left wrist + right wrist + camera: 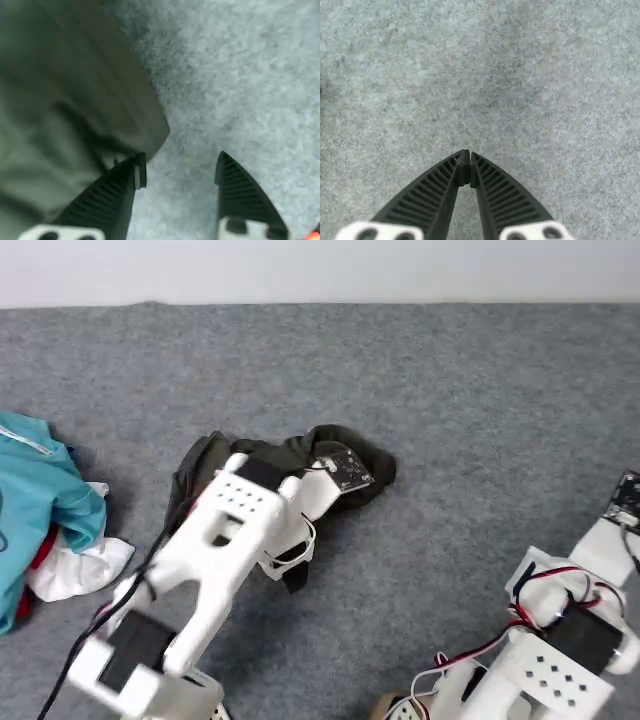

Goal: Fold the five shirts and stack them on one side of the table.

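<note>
From my station, the high view starts at the left edge of the frame with a bunched teal shirt [35, 490]. A white shirt [82, 565] pokes out from under its lower right side, and a sliver of red cloth [42, 548] shows between them (I can't tell what garment that is). All three sit touching in one heap on the grey table [470, 400].

Moving toward the centre, the left arm [215, 550] slants up from the bottom edge of the frame. Its upper end lies over a crumpled dark olive shirt [345, 445], which sits just left of centre, well apart from the heap. In the left wrist view, the left gripper [180, 167] has its jaws spread wide, with bare grey table showing between them. One finger [117, 192] sits right at the edge of the olive shirt, in front of the cloth. The other is over the bare table.

At the lower right corner of the high view sits the right arm [560, 645], well apart from every shirt. Its wrist view shows the right gripper [469, 170] with its jaws pressed together at the tips, pinching nothing, over grey table.
</note>
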Motion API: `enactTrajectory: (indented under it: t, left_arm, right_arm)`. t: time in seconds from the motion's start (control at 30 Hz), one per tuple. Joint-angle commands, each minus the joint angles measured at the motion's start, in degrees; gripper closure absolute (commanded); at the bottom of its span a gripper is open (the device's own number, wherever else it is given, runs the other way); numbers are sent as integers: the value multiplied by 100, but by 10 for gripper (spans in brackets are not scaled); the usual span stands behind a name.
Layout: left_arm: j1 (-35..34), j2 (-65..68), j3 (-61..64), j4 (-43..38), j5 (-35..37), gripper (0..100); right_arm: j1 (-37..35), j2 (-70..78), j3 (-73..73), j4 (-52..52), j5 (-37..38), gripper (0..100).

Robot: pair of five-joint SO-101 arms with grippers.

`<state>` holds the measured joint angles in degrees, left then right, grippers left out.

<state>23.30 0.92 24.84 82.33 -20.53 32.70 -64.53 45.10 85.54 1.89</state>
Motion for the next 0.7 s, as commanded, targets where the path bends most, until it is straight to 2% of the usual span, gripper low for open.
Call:
enactTrajectory:
  t: [0.0, 0.3, 0.47, 0.67]
  left_arm:
    - [35, 545, -444, -185, 9, 772]
    - [-369, 853, -927, -237, -141, 772]
    - [-396, 862, -664, -633, -202, 772]
    - [-440, 862, -400, -642, -220, 772]
  right_arm:
    - [-31, 57, -316, 119, 53, 990]
    - [-31, 57, -316, 233, 53, 990]
    - [-31, 57, -316, 233, 53, 990]
    - [-31, 57, -316, 233, 53, 990]
